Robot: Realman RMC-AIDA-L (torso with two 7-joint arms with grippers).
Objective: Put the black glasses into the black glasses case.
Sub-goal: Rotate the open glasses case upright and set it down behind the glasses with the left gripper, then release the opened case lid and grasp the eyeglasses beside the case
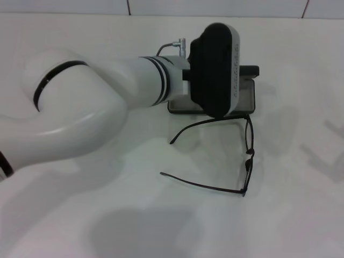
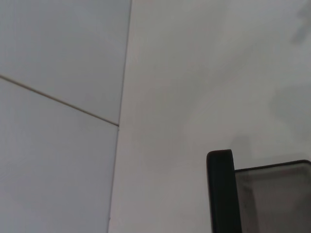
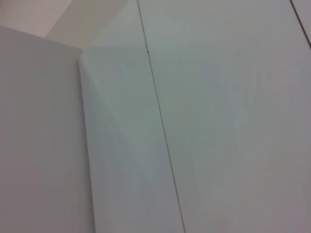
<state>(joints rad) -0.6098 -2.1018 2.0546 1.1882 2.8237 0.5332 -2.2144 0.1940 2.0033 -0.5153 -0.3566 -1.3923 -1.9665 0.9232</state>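
- Step in hand, as a judgement: the case-opening stage. The black glasses [image 1: 236, 156] lie on the white tabletop [image 1: 301, 215], not yet lifted and not yet in the black glasses case [image 1: 248, 99].
- Left gripper [image 1: 215, 70]: the left arm reaches across the head view, and its black wrist housing hangs over the case, hiding most of it. The jaws are not visible in any view; whether they are released or clenched cannot be told.
- Right gripper: not seen in the head view; its wrist view shows only plain pale panels with a seam.
- Case: open, grey lining visible in the left wrist view, with a black wall edge [image 2: 221, 194] beside it. It lies just beyond the glasses.
- Glasses: thin black frame, both temple arms unfolded and spread towards the robot's left, front edge-on at the right. One temple tip reaches close to the case.
- Next move, as a judgement: let go of the lid if it is held, bring the left arm back and down over the frame, grip a slim section without bending it, and probably fold the temples before insertion.
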